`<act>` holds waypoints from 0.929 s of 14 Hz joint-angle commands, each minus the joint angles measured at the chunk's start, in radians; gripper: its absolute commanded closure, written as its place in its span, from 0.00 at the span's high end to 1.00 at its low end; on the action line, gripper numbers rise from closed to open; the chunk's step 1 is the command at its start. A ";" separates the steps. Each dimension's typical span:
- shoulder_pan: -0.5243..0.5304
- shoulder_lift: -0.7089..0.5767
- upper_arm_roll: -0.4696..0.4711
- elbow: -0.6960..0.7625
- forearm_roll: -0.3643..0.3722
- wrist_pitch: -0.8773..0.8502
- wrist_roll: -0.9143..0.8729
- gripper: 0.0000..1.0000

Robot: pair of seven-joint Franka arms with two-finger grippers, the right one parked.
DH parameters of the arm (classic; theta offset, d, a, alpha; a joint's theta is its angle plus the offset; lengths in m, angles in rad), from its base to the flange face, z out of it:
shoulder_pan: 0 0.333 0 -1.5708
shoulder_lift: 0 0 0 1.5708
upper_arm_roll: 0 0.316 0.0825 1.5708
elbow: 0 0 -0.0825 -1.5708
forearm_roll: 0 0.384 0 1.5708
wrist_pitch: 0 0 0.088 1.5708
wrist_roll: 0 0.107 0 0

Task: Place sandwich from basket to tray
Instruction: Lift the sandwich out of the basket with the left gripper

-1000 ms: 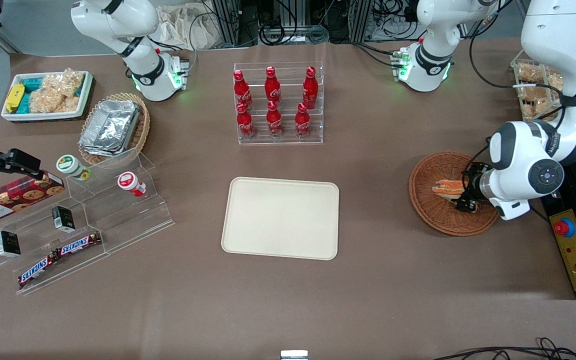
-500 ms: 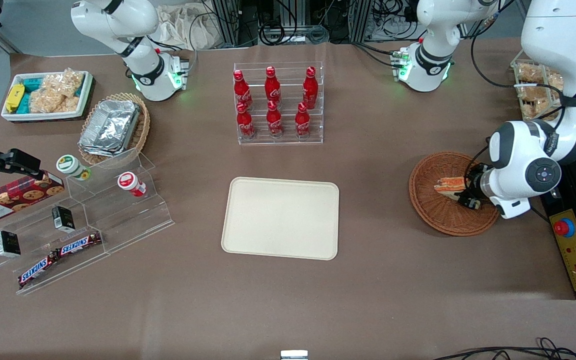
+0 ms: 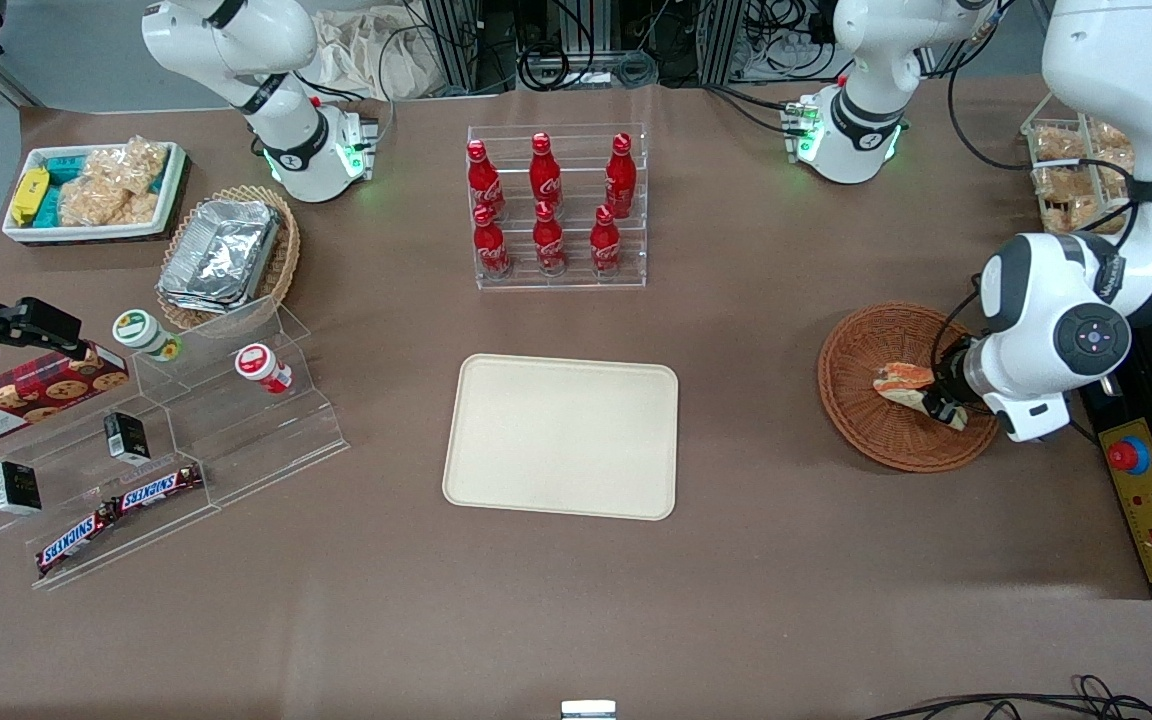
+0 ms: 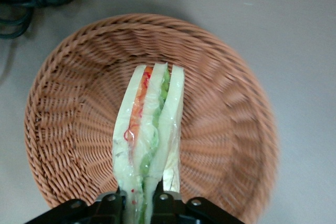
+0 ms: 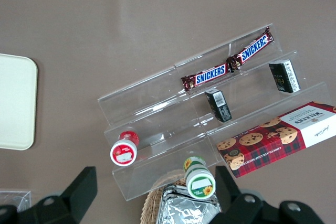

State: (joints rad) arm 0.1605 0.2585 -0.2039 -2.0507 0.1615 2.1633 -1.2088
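Left wrist view shows the left arm's gripper (image 4: 142, 205) pinching the narrow end of the small triangular wedge sandwich (image 4: 149, 140), pale bread with orange-red and green filling in clear wrap. The sandwich is held above the round reddish-brown woven wicker basket (image 4: 68, 129), whose floor shows beneath it. Front view places the gripper (image 3: 941, 405) and sandwich (image 3: 901, 380) over the basket (image 3: 861, 350), well apart from the flat cream-beige rectangular tray (image 3: 561, 435) toward the table's middle.

Probable faults:
- Slip: the grip covers only one end, and the clear wrap looks slick.
- Snag: a low carry could catch the basket rim.
- Crush: excess pressure may deform the soft bread.
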 commanded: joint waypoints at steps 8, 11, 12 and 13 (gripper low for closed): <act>-0.091 0.105 -0.192 0.510 0.012 -0.263 0.344 0.00; -0.147 0.157 -0.193 0.564 0.012 -0.261 0.527 0.00; -0.185 0.188 -0.193 0.575 0.012 -0.255 0.616 0.00; -0.226 0.229 -0.190 0.604 0.032 -0.251 0.694 0.00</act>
State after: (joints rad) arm 0.0002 0.4007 -0.3984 -1.5338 0.1644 1.9302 -0.6388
